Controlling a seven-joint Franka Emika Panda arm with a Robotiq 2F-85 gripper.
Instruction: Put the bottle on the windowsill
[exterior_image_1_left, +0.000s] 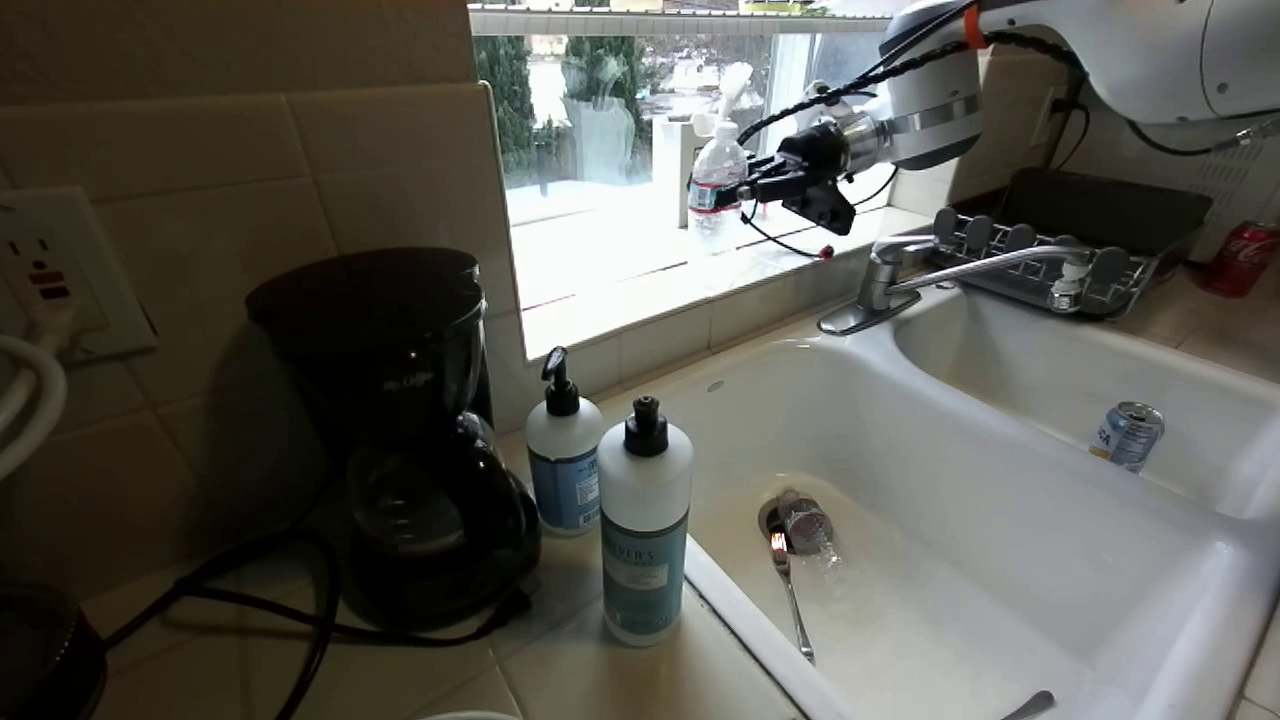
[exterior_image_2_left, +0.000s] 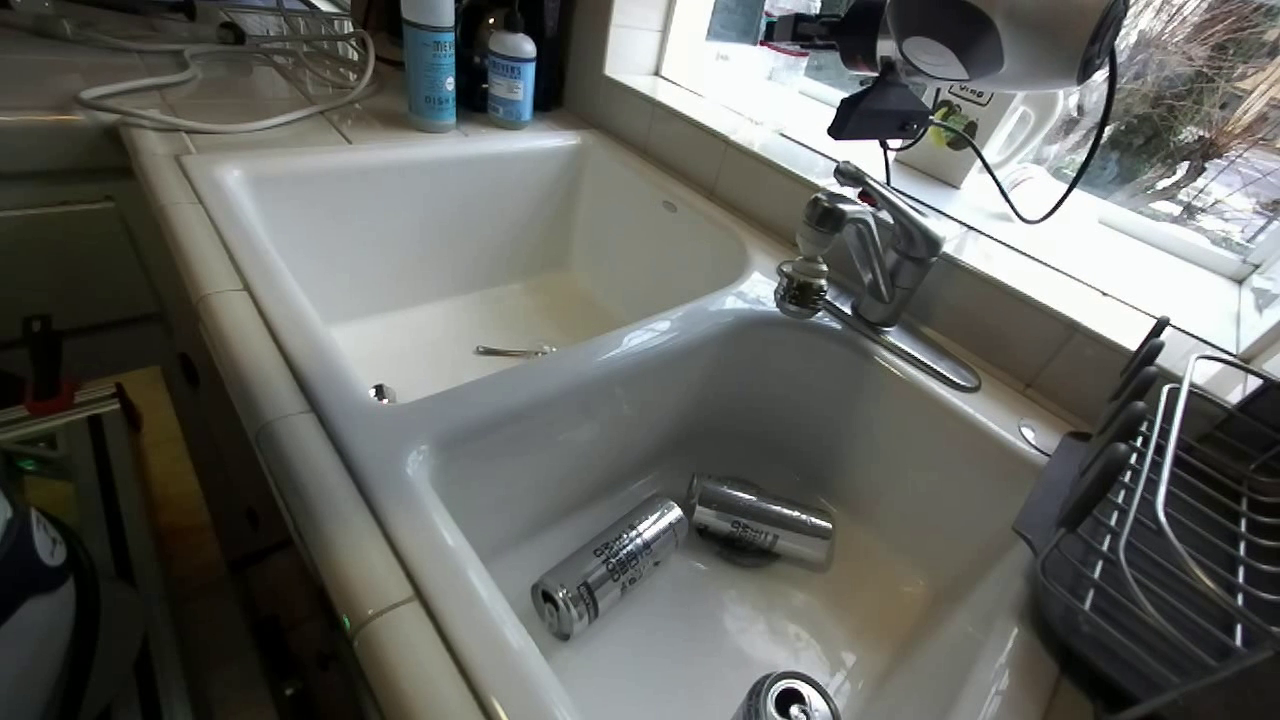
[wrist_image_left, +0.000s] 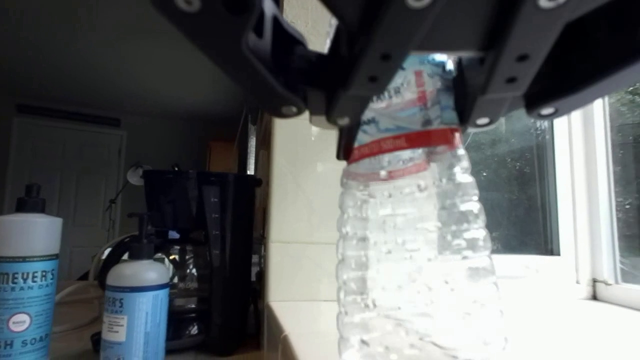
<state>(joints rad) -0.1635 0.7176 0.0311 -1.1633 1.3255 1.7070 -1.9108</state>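
Plainly, the bottle (wrist_image_left: 412, 225) was clear, ribbed plastic, with a red-banded label (wrist_image_left: 400, 142) and a pale top, its side creased where it was squeezed. It was held nearly upright at the windowsill (exterior_image_1_left: 610, 305), though glare hid whether its base touched down. The gripper (wrist_image_left: 406, 127) was closed around it at the label. Higher than the faucet (exterior_image_1_left: 880, 285), the arm (exterior_image_1_left: 935, 110) stretched along the window (exterior_image_1_left: 610, 110), its wrist (exterior_image_1_left: 855, 140) roughly level and the gripper pointing sideways.
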